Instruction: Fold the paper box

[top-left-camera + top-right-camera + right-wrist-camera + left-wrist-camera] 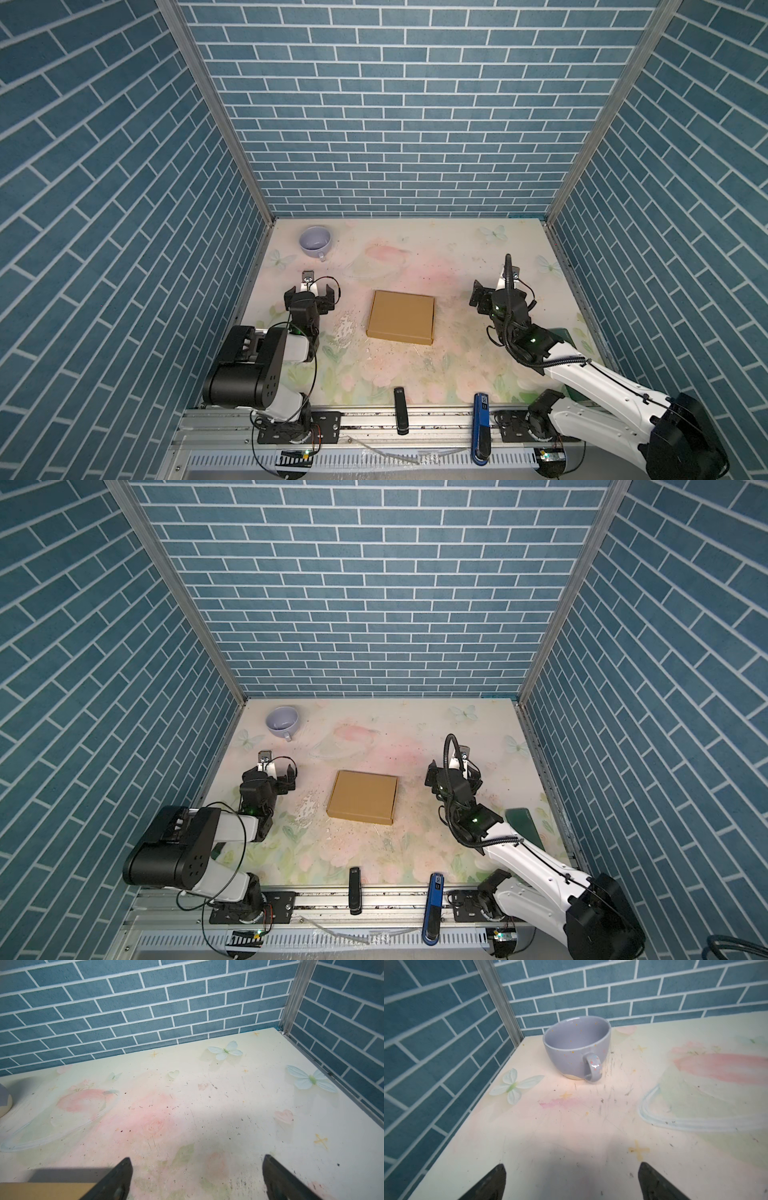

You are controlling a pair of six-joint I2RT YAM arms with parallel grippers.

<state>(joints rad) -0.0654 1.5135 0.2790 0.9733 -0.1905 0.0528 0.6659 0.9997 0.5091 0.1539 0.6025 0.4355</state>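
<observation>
The paper box (401, 316) lies flat near the middle of the floral surface (436, 249). In both top views it is a shallow tan cardboard rectangle with its top face closed over and no flap standing up. It sits between the two arms and touches neither.

The left fingers (492, 1184) are spread wide with nothing between them. They hang over bare surface to the left of the box and point toward the far left corner. A lavender mug (577, 1049) stands upright there, with its handle turned toward the wrist camera.

The right fingers (120, 1180) are also wide apart and empty, held over the surface to the right of the box. One tan edge of the box shows beside them in the right wrist view (just a strip at the frame's border).

At the near edge, a black stick-shaped device (400, 409) and a blue one (481, 419) lie across the metal rail. They are well apart from the box. A dark green flat object (524, 825) is partly hidden under the right arm.
</observation>
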